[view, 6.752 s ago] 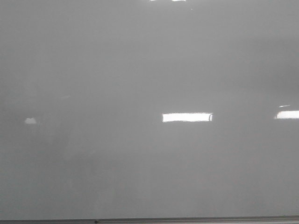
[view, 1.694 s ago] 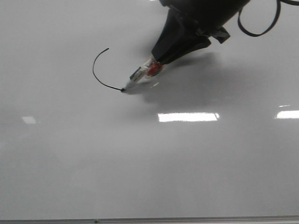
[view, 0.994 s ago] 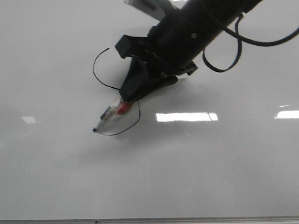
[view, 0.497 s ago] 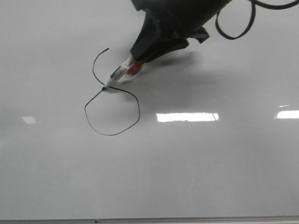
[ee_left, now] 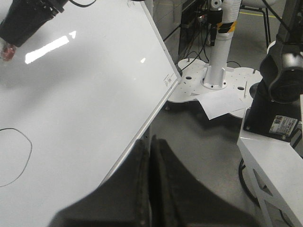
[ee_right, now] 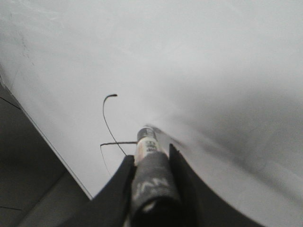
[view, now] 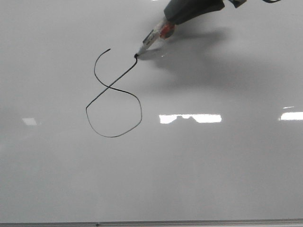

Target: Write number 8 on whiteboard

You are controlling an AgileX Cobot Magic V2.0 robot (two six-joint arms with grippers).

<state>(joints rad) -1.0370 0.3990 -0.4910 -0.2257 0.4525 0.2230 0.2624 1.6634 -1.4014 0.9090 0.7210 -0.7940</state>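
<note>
- Right gripper (ee_right: 149,163) has its two black fingers clamped on a marker (view: 154,38), which juts out between them so the arm body stays off the board and only the nib reaches it.
- Marker leans at a slant from upper right, its tip touching the whiteboard (view: 227,170) at the upper right end of the line; the slant leaves the fresh line in the front view uncovered.
- On the board's left half sits the number 8 (view: 113,94): the big lower loop is closed and the stroke crosses at the waist, but the small upper loop gapes between the tip and the starting hook at the top left.
- I judge the closing arc over to that hook is what is left.
- Left gripper (ee_left: 150,182) hangs just off the board's metal frame edge, fingers pressed together with nothing between them, well apart from the writing, likely parked clear of the other arm.
</note>
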